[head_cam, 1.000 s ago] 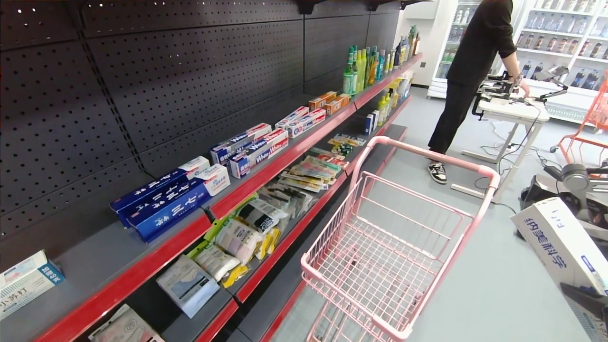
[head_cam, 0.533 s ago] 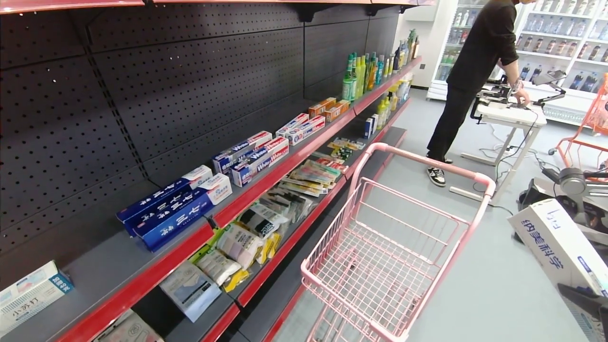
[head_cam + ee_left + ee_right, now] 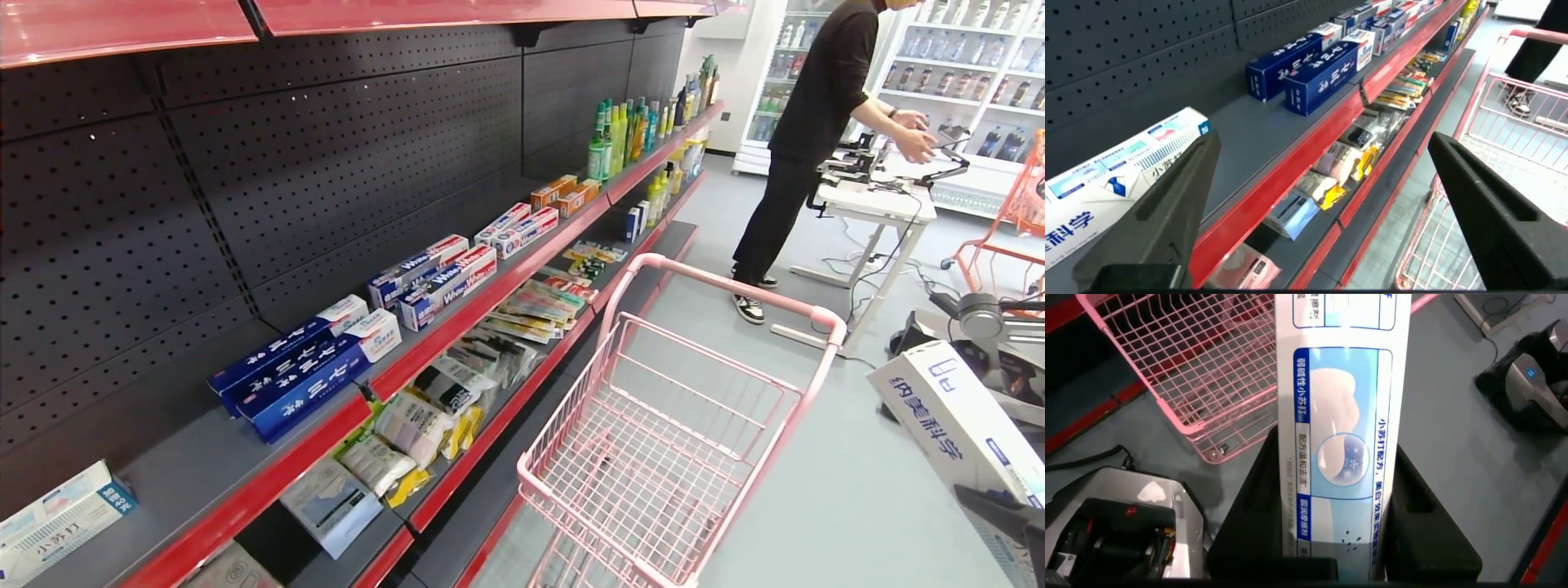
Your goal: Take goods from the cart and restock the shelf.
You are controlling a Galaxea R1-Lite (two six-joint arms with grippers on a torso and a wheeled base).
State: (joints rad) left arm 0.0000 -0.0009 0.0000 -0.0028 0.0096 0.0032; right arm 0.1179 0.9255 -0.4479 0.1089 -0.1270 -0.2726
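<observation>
The view tilts up to take in more of the shelf (image 3: 188, 465) left of the cart (image 3: 727, 278), likely seeking a spot, while the white box (image 3: 939, 416) stays clamped in the right gripper (image 3: 1339, 490) at far right and the left gripper (image 3: 1323, 163) gapes empty over the shelf's near end.

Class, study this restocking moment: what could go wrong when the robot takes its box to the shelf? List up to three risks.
1. The right gripper grips the long white box near its middle; it may tilt or slip.
2. The pink cart stands between box and shelf; the box's far end could strike its handle.
3. The blue boxes lie near the shelf's front edge; a nudge might push them off.
</observation>
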